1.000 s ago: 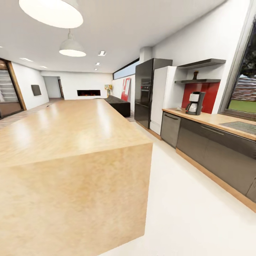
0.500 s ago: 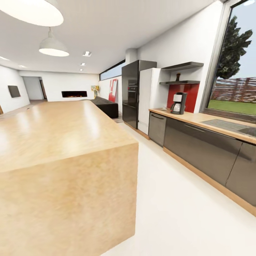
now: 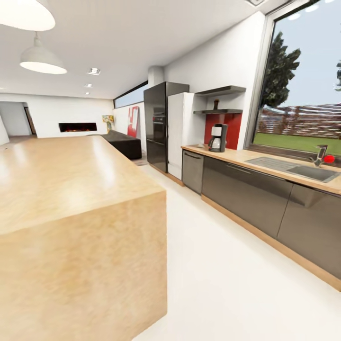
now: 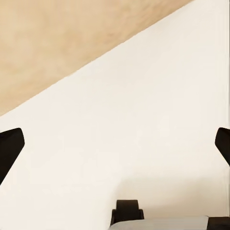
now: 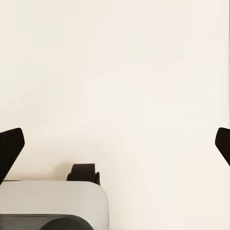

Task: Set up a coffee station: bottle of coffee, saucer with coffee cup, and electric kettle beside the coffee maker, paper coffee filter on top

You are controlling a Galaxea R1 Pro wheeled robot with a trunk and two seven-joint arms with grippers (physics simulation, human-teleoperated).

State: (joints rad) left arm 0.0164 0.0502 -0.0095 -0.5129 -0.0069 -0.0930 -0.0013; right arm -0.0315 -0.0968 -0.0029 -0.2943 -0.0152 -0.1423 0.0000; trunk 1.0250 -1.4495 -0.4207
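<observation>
Kitchen ahead of me, one coffee maker (image 3: 218, 138) on the kitchen countertop (image 3: 246, 155) at two o'clock, one bottle of coffee (image 3: 216, 104) shelved above it, my left gripper (image 4: 115, 143) and right gripper (image 5: 115, 143) spread wide, holding nothing, over pale floor (image 3: 227, 279).

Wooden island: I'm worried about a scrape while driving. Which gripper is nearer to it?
Left. The left gripper hangs over floor beside the island; the right gripper has plain floor beneath it.
</observation>
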